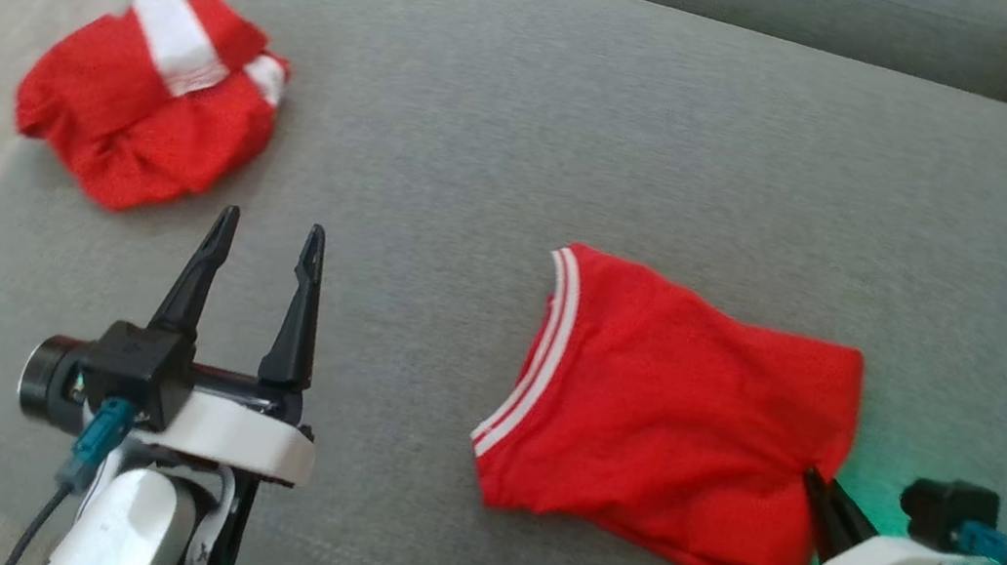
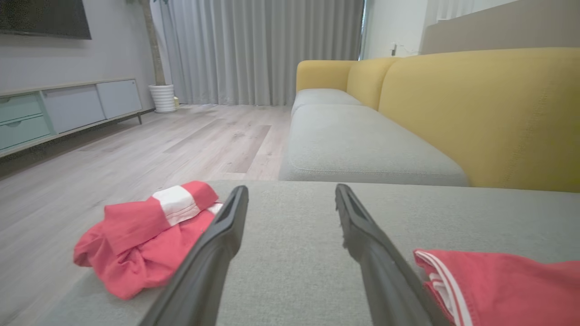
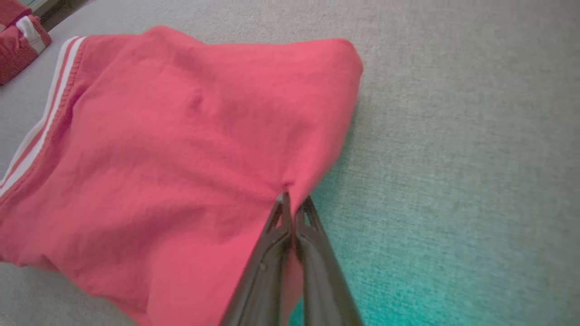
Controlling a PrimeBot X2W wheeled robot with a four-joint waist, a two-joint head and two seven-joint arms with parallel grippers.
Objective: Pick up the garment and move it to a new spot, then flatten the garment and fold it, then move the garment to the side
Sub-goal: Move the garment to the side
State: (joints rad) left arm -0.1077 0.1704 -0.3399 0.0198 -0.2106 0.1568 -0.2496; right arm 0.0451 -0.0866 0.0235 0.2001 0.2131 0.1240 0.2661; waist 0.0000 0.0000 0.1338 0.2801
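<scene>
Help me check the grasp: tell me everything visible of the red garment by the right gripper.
The red garment looks like soft knit fabric with a white-striped ribbed band along its left edge. It lies mostly flat, slightly rumpled, on the grey cushion. The right gripper has its fingers shut on the garment's near right edge, puckering the cloth.

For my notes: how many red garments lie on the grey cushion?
2. A crumpled garment at the far left of the cushion; a flatter garment near right, pinched by the right end effector.
</scene>
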